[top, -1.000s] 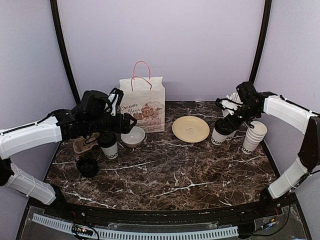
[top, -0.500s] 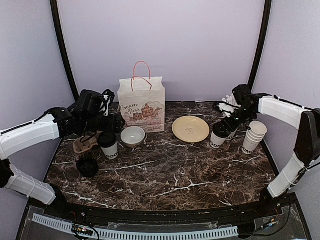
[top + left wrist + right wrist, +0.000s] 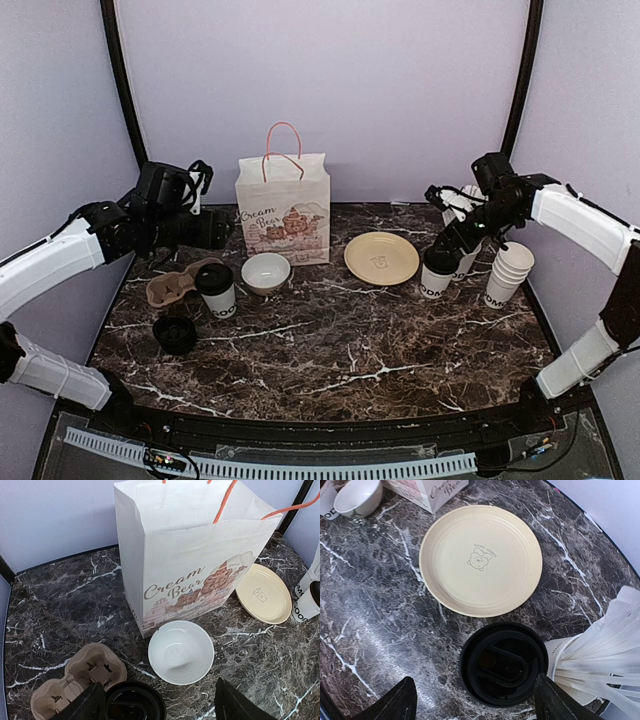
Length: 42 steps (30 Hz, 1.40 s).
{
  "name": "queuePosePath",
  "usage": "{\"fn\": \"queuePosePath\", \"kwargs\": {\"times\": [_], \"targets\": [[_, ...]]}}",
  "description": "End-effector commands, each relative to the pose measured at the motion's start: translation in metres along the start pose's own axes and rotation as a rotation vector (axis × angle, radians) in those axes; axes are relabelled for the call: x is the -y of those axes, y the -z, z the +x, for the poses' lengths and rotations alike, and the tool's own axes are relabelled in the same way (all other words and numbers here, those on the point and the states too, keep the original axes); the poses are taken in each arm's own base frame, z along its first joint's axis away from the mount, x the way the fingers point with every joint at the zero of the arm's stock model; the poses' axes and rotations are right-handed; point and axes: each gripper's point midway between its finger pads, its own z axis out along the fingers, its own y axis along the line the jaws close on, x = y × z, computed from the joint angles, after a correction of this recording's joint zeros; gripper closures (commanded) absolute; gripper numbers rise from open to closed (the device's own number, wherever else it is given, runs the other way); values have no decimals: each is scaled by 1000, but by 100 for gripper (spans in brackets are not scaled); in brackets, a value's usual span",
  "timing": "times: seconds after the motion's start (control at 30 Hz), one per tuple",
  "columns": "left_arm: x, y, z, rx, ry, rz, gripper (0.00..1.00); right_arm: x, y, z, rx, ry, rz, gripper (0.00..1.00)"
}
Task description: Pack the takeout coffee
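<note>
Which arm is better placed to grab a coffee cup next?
Probably right: the right claw hangs open above a lidded cup, lid off-centre between its fingers. The left claw sits farther back from the other cup.

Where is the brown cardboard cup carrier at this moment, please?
In the top view, the brown cardboard cup carrier sits on the left side of the dark marble table, just left of the black-lidded white paper cup.
</note>
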Motion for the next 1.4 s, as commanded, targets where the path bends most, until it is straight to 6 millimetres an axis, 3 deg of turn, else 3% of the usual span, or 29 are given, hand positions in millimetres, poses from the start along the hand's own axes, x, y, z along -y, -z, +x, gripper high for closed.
{"fn": "queuePosePath", "kwargs": {"times": [0.0,0.17,0.37,0.63,0.77,0.87,0.97,1.17,1.33,1.37], "targets": [[-1,17,-27,55,-40,0,23,-32,28,-29,106,50,-91,21],[0,22,-55,102,-73,-13,26,-54,40,-54,184,115,-156,27],[0,27,-123,201,-34,18,30,-66,36,-66,198,142,-200,30],[-17,-9,-172,189,123,43,37,-64,37,-61,205,139,-160,30],[-16,-63,-160,56,175,48,38,-63,35,-56,202,127,-145,30],[-15,-89,-152,0,199,42,39,-64,32,-53,200,117,-150,30],[-21,-118,-131,-75,213,-3,43,-64,34,-52,199,114,-146,30],[-22,-136,-124,-84,214,-13,72,-65,37,-48,209,107,-133,30],[-12,-125,-140,-33,231,44,99,-63,37,-46,204,109,-123,29],[-9,-122,-143,-27,234,62,100,-63,37,-46,202,108,-122,30]]}}
